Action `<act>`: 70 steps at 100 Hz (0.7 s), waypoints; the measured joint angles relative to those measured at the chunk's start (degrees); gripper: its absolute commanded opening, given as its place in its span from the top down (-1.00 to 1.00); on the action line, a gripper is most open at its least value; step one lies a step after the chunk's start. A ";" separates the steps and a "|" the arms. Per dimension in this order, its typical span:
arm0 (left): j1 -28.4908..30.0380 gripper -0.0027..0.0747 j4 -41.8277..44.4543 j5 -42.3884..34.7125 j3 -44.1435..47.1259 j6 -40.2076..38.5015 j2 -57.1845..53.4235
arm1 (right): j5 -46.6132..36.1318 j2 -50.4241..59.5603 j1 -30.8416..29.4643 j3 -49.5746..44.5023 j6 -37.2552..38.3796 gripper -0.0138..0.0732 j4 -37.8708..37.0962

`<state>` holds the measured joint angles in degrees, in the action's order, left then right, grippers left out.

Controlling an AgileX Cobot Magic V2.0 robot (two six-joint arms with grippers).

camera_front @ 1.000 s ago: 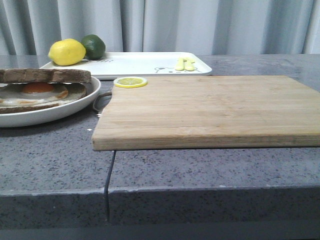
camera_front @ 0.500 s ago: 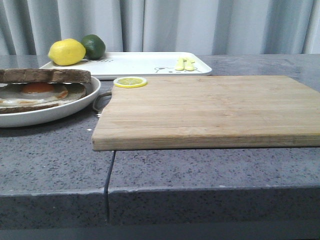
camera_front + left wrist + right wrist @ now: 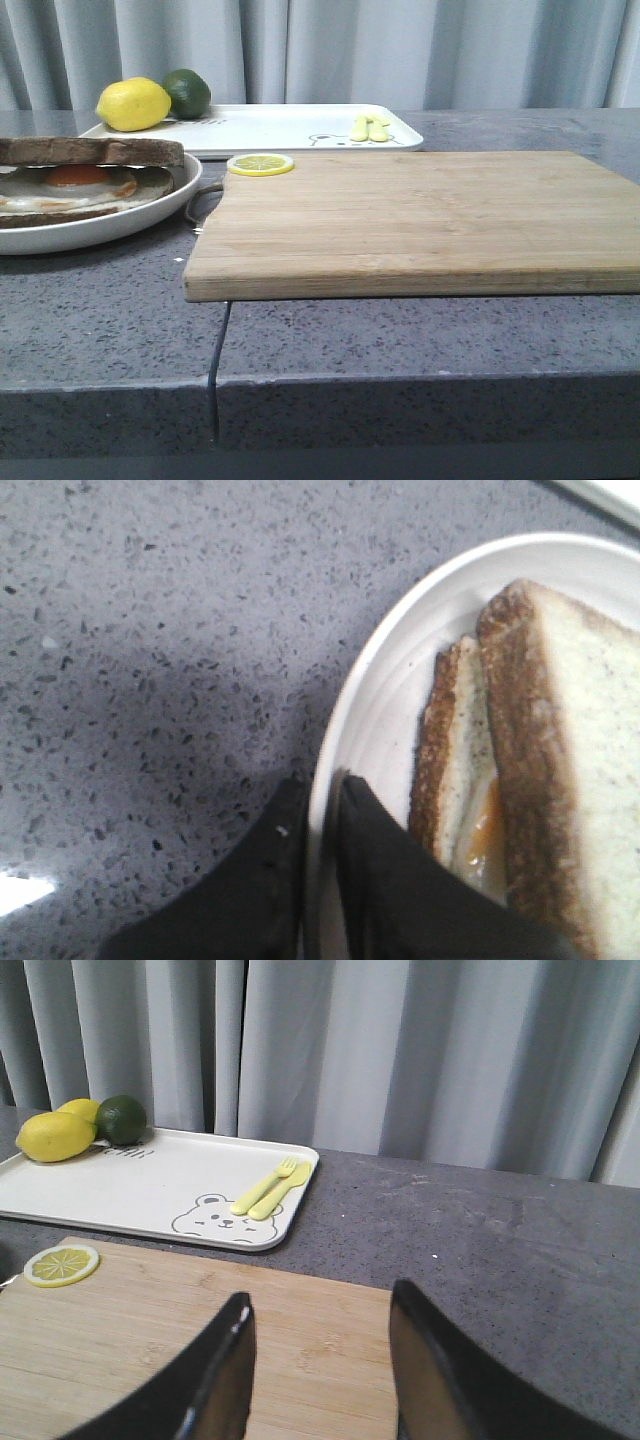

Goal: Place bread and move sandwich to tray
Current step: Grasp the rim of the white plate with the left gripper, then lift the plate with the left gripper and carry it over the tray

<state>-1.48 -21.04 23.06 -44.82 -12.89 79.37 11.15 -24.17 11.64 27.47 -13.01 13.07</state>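
The sandwich (image 3: 90,170), a fried egg with orange yolk between brown-crusted slices, lies on a round white plate (image 3: 120,225) at the left. The pale bread (image 3: 590,760) is its top slice. In the left wrist view my left gripper (image 3: 320,785) is shut on the plate's rim (image 3: 390,700), one finger inside and one outside. The white tray (image 3: 280,125) with a bear print lies behind the plate, and also shows in the right wrist view (image 3: 150,1185). My right gripper (image 3: 320,1305) is open and empty above the wooden cutting board (image 3: 120,1340). Neither gripper shows in the front view.
The wooden cutting board (image 3: 420,215) fills the middle and right of the grey counter. A lemon slice (image 3: 260,163) lies on its far left corner. A lemon (image 3: 133,104), a lime (image 3: 187,92) and a yellow fork and spoon (image 3: 369,127) lie on the tray.
The plate with the sandwich has shifted very slightly to the right. Nothing else has moved.
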 measured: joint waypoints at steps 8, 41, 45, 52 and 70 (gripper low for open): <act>0.00 0.98 -0.47 0.00 0.00 -0.05 0.00 | 0.00 0.00 0.00 0.00 0.00 -0.09 0.00; 1.90 0.98 -5.65 1.02 0.00 -0.05 -0.72 | 0.00 0.00 0.00 0.00 0.00 -0.09 0.00; 2.23 0.98 -6.63 1.45 0.00 -0.05 -1.42 | 0.00 0.00 0.00 0.00 0.00 -0.09 0.00; 2.94 0.98 -7.39 2.16 0.00 0.05 -2.89 | 0.00 0.00 0.00 0.00 0.00 -0.09 0.00; 3.51 0.98 -8.42 3.04 -0.02 0.19 -6.66 | 0.00 0.00 0.00 0.00 0.00 -0.09 0.00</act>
<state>2.02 -29.47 26.10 -44.84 -12.70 72.71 11.15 -24.17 11.64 27.47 -13.01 13.07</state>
